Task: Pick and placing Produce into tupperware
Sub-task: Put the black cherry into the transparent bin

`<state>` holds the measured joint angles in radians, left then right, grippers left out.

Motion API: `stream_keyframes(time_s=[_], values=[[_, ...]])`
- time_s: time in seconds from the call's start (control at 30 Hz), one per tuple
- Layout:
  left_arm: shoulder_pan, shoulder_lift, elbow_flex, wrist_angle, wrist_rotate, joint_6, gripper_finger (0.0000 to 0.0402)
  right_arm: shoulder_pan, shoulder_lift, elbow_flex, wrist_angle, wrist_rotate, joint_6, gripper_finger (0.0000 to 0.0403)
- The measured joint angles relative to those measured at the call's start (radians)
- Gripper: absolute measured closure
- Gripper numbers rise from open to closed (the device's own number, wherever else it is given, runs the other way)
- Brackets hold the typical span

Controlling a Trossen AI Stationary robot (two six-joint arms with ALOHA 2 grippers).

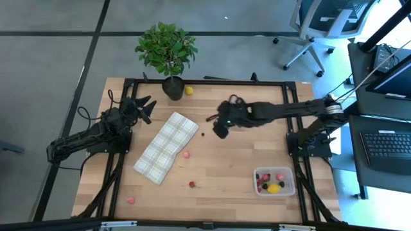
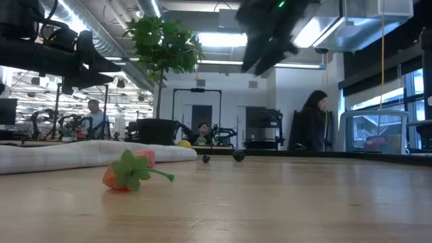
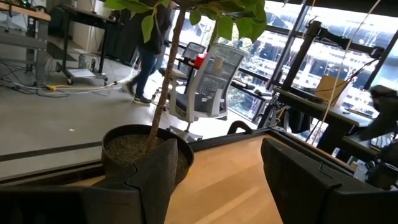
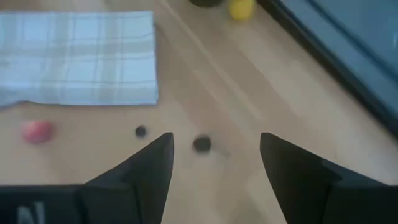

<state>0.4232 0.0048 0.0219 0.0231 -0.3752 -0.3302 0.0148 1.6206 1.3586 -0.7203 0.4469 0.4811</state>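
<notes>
The clear tupperware stands at the table's near right with red, dark and yellow produce lying in it. Loose produce lies on the wood: a yellow piece by the plant pot, a dark berry, a smaller dark one, red pieces, and a strawberry. My right gripper hangs open above the table's middle, slanting down, with the dark berry on the wood below its fingertips. My left gripper waits open at the far left.
A white-and-grey plaid cloth lies flat left of centre. A potted green plant stands at the far edge, close in front of my left gripper. A black frame runs round the table. People and an office chair are beyond it.
</notes>
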Motion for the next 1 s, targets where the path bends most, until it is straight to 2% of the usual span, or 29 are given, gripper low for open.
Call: stream_keyframes(time_s=[0.13,0.27,0.33,0.67,0.83,1.0], values=[[0.0,0.0,0.0,0.0,0.0,-0.001,0.0176,-0.035,0.101,0.0,0.126,-0.018,-0.18,0.0162],[0.0,0.0,0.0,0.0,0.001,-0.001,0.0176,-0.091,0.184,0.0,0.111,-0.199,-0.203,0.0162],[0.0,0.0,0.0,0.0,0.002,-0.001,0.0176,-0.116,0.221,0.0,0.109,-0.25,-0.217,0.0162],[0.0,0.0,0.0,0.0,0.003,0.0,0.0176,-0.196,0.306,0.0,0.11,-0.285,-0.291,0.0162],[0.0,0.0,0.0,0.0,0.003,-0.001,0.0176,-0.215,0.342,0.0,0.119,-0.374,-0.308,0.0162],[0.0,0.0,0.0,0.0,0.003,-0.001,0.0176,-0.218,0.369,0.0,0.126,-0.365,-0.311,0.0162]])
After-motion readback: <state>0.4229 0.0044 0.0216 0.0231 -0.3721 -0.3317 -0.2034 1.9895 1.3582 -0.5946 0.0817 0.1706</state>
